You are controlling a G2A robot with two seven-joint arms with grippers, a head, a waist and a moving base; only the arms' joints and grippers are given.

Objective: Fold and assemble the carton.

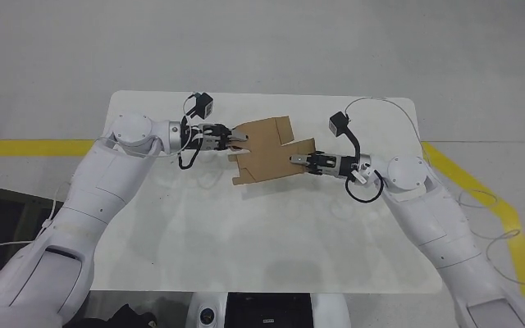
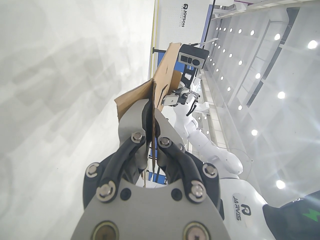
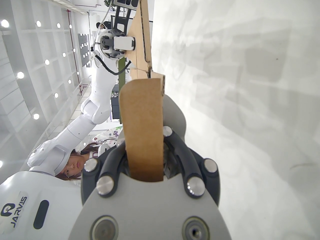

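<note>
A flat brown carton (image 1: 267, 152) is held over the middle of the white table (image 1: 164, 238), between both arms. My left gripper (image 1: 240, 139) is shut on the carton's left edge; in the left wrist view the cardboard (image 2: 140, 98) runs edge-on between the two fingers (image 2: 162, 126). My right gripper (image 1: 297, 160) is shut on a flap at the carton's right side; in the right wrist view that flap (image 3: 142, 123) covers the gap between the fingers, and the rest of the carton (image 3: 141, 38) stretches away toward the other gripper (image 3: 117, 44).
The table's front half lies bare below the carton. A yellow floor line (image 1: 41, 148) runs past the table on both sides. A white cable (image 1: 385, 102) loops over the table's back right corner.
</note>
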